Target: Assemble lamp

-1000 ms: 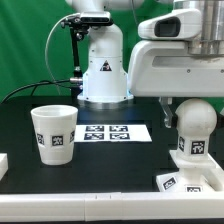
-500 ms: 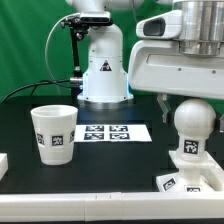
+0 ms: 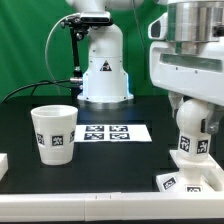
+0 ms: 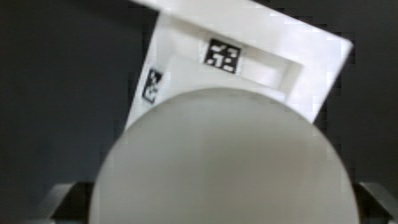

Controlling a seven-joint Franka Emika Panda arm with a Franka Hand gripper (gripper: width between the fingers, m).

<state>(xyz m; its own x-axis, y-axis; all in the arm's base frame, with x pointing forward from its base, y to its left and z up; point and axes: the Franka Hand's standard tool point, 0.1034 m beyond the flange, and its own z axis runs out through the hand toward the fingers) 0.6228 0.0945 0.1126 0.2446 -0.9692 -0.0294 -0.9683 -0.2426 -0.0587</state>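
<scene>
The white bulb (image 3: pixel 190 138) stands upright on the blocky white base (image 3: pixel 203 179) at the exterior view's lower right. My gripper (image 3: pixel 192 118) reaches down over the bulb's round head and is shut on it, hiding the top of the head. In the wrist view the bulb's head (image 4: pixel 222 150) fills the foreground between my dark fingers (image 4: pixel 64 202), with my gripper (image 4: pixel 217 208) around it and the tagged base (image 4: pixel 249 65) beyond. The cup-shaped shade (image 3: pixel 55 133) stands upright, mouth up, on the exterior view's left.
The marker board (image 3: pixel 112 132) lies flat mid-table between shade and base. The big white robot pedestal (image 3: pixel 103 70) stands behind it. A white block (image 3: pixel 3 166) pokes in at the exterior view's left edge.
My hand has turned about its vertical axis over the bulb and stayed at the same height around its head, which showed fully before. The bulb stays on the base. The shade has not moved.
</scene>
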